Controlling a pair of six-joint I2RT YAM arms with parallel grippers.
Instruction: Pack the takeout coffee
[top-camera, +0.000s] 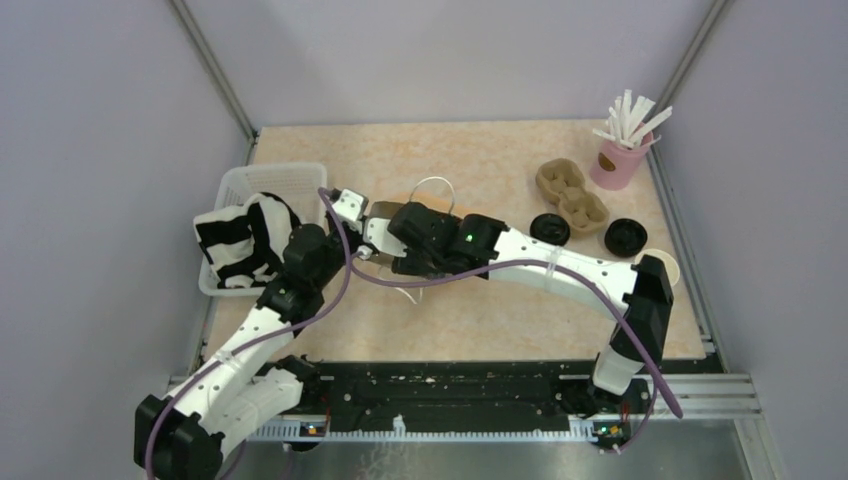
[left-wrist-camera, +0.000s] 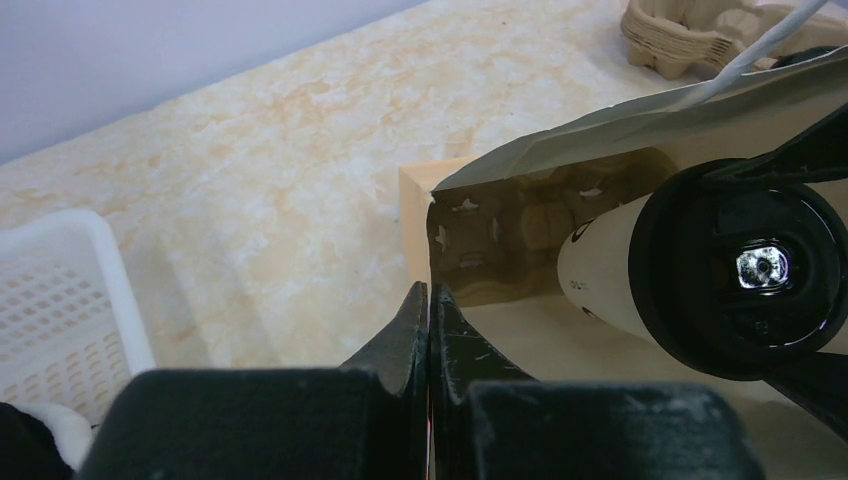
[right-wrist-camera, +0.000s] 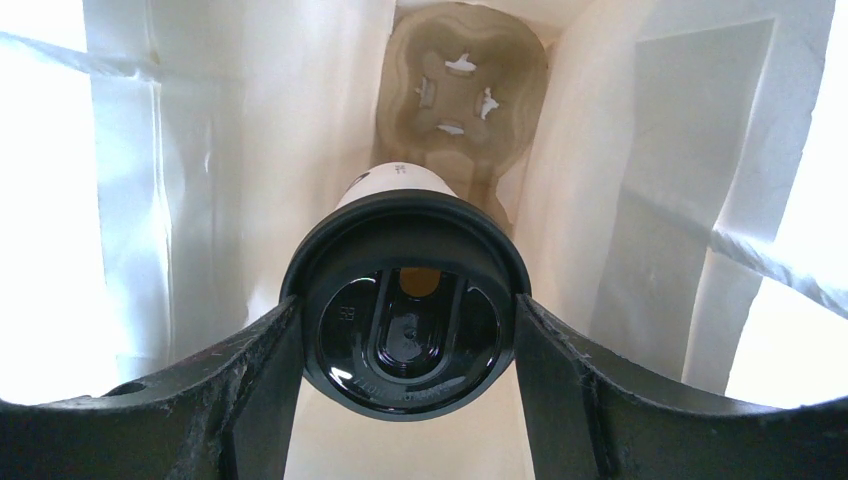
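One lidded coffee cup (right-wrist-camera: 405, 290), clamped in the right pincer (right-wrist-camera: 405, 320), sits inside the one paper bag (right-wrist-camera: 200, 150) at frame centre, with one cup carrier (right-wrist-camera: 455, 90) beyond it. The left pincer (left-wrist-camera: 430, 300) is fully closed at the bag's rim. Two loose lids (top-camera: 550, 228) (top-camera: 625, 237) lie on the tabletop (top-camera: 480, 160), right.

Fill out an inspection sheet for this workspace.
Surface: marbled beige tabletop, no spills seen.
Job's things: lidded coffee cup inside the brown paper bag, short of a pulp carrier at its far end.
Clutter: white basket with striped cloth; loose pulp carrier; loose black lids; lidless cup; pink cup of straws.
Grippers: left gripper shut at the bag's mouth edge; right gripper shut on the cup.
Cables: purple cable along each arm.
Surroundings: plain walls, metal frame.
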